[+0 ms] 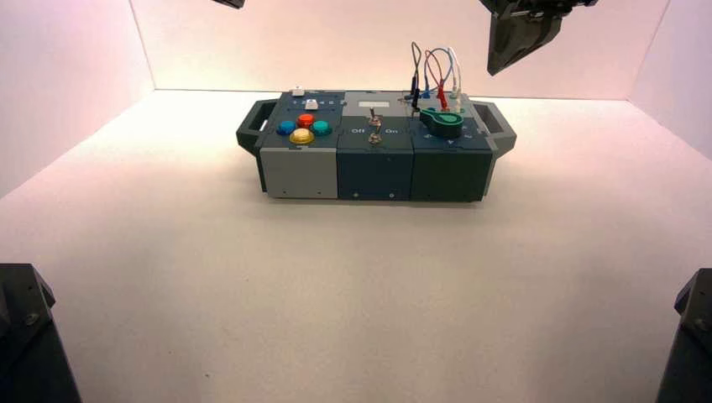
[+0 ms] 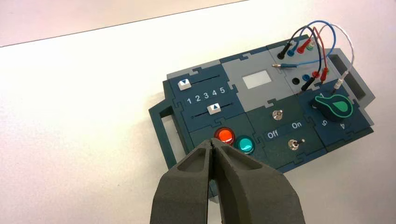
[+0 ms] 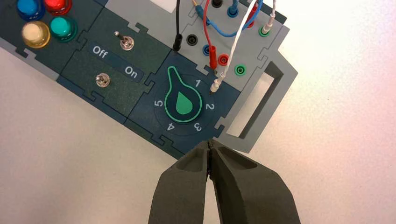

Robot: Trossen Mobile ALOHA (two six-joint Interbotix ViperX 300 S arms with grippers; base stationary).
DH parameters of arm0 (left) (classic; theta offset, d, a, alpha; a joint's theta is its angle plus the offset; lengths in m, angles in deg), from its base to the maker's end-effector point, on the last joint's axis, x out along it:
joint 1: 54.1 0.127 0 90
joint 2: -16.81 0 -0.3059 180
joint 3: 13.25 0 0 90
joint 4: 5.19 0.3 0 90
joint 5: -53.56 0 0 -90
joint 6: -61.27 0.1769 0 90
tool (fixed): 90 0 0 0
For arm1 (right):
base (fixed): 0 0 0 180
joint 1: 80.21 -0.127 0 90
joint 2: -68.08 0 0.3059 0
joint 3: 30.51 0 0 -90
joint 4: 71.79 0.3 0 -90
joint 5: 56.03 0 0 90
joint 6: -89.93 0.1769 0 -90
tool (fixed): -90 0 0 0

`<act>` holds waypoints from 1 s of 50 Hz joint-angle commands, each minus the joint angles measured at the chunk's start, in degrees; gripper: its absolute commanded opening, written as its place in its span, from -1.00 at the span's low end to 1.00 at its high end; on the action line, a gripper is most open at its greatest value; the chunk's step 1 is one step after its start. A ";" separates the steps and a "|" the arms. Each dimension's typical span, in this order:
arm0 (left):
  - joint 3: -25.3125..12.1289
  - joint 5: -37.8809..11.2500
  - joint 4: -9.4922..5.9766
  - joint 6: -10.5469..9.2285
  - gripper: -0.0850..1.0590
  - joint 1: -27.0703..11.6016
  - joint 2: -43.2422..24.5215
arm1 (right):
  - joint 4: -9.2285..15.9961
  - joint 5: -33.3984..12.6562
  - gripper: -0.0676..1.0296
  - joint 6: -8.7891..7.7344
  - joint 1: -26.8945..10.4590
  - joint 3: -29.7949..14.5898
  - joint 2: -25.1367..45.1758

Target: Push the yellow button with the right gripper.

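1. High view: the box (image 1: 375,164) sits on the table (image 1: 353,285) with its long axis running left to right. The yellow button (image 1: 301,136) is the 6 o'clock member of the diamond cluster at the box's left end, with the red button (image 1: 306,120) at 12, the blue button (image 1: 286,128) at 9 and the teal button (image 1: 321,128) at 3. The right gripper (image 1: 502,67) hangs low by the box's right end, so the yellow button lies toward 8 o'clock from its tip and well apart, past the green knob (image 1: 443,122) and the toggle switches (image 1: 375,130). Only a sliver of the left arm shows at the top edge.

2. Left wrist view: the left gripper (image 2: 212,143) has its fingers pressed together, the tip lying over the cluster just beside the red button (image 2: 225,136) and teal button (image 2: 244,144). The yellow button is hidden behind it here. By this view the left arm looks nearer the buttons, yet the task names the right one.

3. Right wrist view: the right gripper (image 3: 208,144) is also pressed together and holds nothing, its tip over the box's edge by the green knob (image 3: 182,103), near the right handle (image 3: 261,107). The yellow button (image 3: 35,34) shows far off at the box's other end, untouched. I judge the coming move must carry the tip along the box's long axis toward its left end, then down.
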 commanded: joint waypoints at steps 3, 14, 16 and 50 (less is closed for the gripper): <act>-0.44 0.44 0.09 0.35 -0.90 -0.18 0.97 | 0.09 0.18 -0.92 0.09 -0.18 -1.23 -0.70; -0.44 0.44 0.18 0.35 -0.90 0.26 1.05 | 0.18 -0.09 -0.92 0.09 -0.44 -1.32 -1.85; -0.44 0.35 0.09 0.26 -0.90 0.35 1.05 | 0.35 -0.18 -0.92 0.09 -0.62 -1.23 -2.46; -8.09 -19.86 0.09 1.93 -0.90 7.56 6.06 | 0.44 -11.43 -0.92 -8.00 -10.81 -12.66 -2.55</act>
